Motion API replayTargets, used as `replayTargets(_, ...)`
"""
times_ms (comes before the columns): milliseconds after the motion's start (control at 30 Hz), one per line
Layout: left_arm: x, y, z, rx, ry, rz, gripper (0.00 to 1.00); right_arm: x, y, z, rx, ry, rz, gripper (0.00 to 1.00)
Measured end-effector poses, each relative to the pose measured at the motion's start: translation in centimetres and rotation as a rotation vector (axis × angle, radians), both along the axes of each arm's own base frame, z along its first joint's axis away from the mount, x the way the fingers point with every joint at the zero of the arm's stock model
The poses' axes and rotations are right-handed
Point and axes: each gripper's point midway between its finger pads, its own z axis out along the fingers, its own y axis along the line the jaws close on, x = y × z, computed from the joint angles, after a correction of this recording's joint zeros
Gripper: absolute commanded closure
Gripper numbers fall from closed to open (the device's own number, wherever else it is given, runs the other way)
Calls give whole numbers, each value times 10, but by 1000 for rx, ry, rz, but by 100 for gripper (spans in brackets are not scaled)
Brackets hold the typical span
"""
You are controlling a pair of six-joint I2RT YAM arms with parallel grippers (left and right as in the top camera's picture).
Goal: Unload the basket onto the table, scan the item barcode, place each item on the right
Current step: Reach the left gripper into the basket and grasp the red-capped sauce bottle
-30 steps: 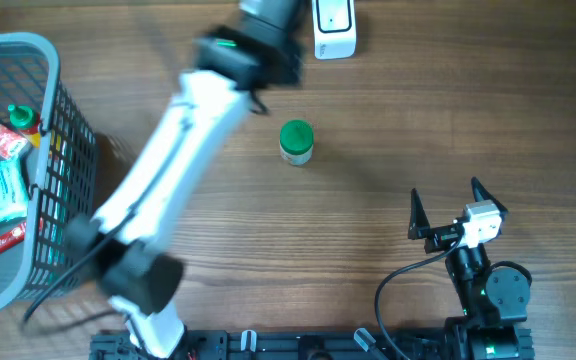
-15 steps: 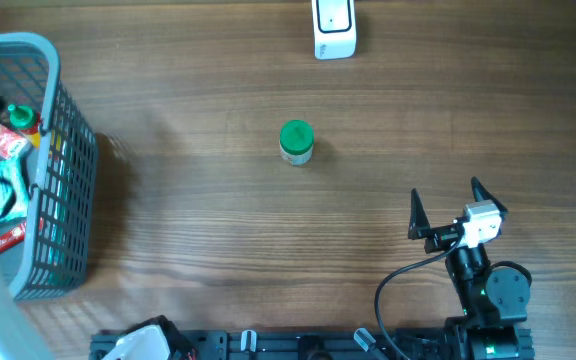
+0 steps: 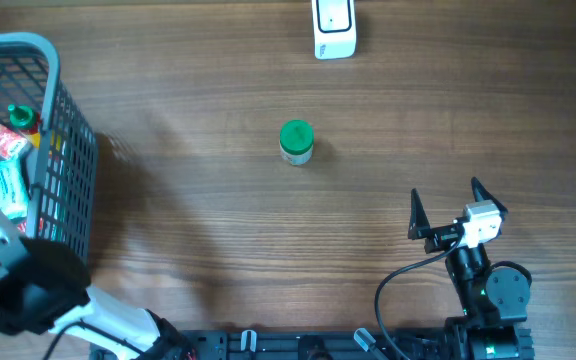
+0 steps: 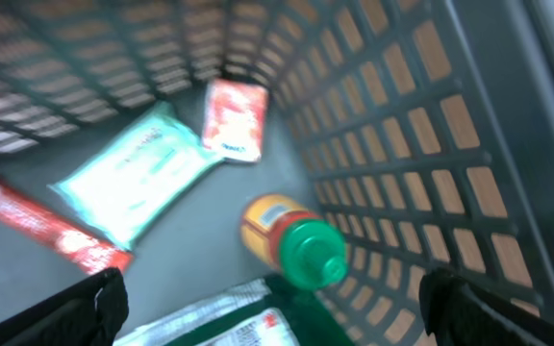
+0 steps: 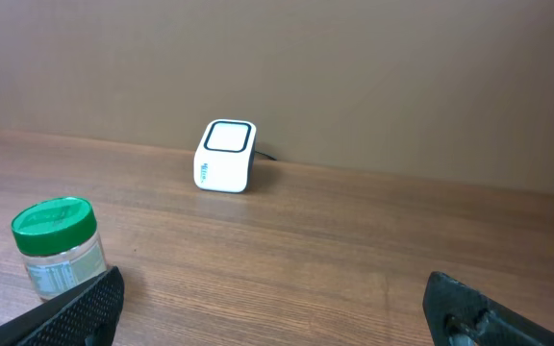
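green-lidded jar upright; scanner apart — (both jaws wide)

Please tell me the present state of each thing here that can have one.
Green-lidded jar: upright on the table, lid on, not held.
Scanner: standing at the far table edge, untouched.
Basket: upright, packets lying inside.
Bottle: standing upright in the basket, capped.
Left gripper: jaws open, empty, over the basket's contents.
Right gripper: jaws open, empty.
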Motion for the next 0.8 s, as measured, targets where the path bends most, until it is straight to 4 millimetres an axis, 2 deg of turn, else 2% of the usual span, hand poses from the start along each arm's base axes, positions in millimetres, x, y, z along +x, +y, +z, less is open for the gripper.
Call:
replayTargets(167, 20, -3, -32, -85, 10, -37, 0, 0, 0, 0, 0, 0, 0, 0)
replayTargets(333, 14, -11, -57, -159, 82, -42, 0, 0, 0, 0, 0, 0, 0, 0)
replayTargets(500, 12, -15, -63, -178, 107, -46, 0, 0, 0, 0, 0, 0, 0, 0)
replayTargets(633, 19, -17, -63, -168, 95, -60, 0, 0, 0, 0, 0, 0, 0, 0)
replayTargets(800, 25, -20, -81, -190, 128, -70, 0, 0, 0, 0, 0, 0, 0, 0)
